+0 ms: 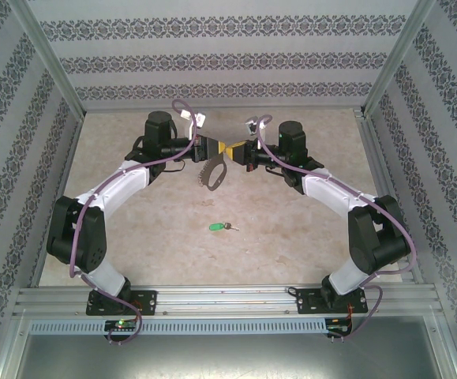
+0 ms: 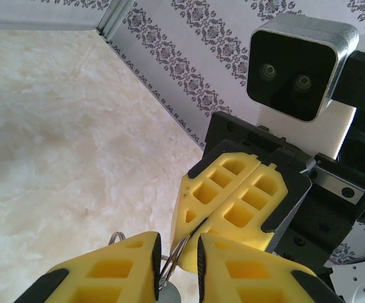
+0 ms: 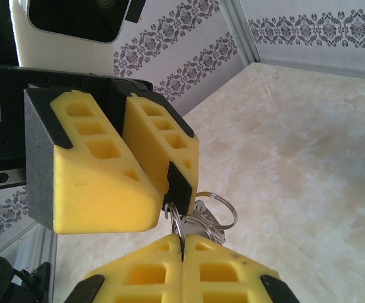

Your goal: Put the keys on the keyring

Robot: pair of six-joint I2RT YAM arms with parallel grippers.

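- We see the left arm (image 1: 110,193) rise from its base at 7 o'clock in the top view, bend out at an elbow near 9 o'clock, then sweep up and in towards the centre.
- The right arm (image 1: 335,193) mirrors it: base at 5 o'clock, elbow near 3 o'clock, forearm swinging in.
- Both wrists lie level, and the left gripper (image 1: 217,148) and right gripper (image 1: 238,150) meet tip to tip above the table (image 1: 307,237), a little towards 12 o'clock from its centre.
- The right gripper is clenched on the keyring (image 1: 211,174); in its own wrist view the wire comes out of the closed seam between its fingers (image 3: 150,271).
- The left gripper's jaws stand narrowly apart. In its wrist view the keyring wire (image 2: 176,252) runs through the gap, and we see space beside it, so it is not clamped.
- The keyring hangs off the table, dropping towards 7 o'clock from the meeting tips, its jagged edge outward.
- The key (image 1: 216,227), green-headed, lies flat on the table at 6 o'clock from the grippers, well apart from them, blade pointing to 3 o'clock.
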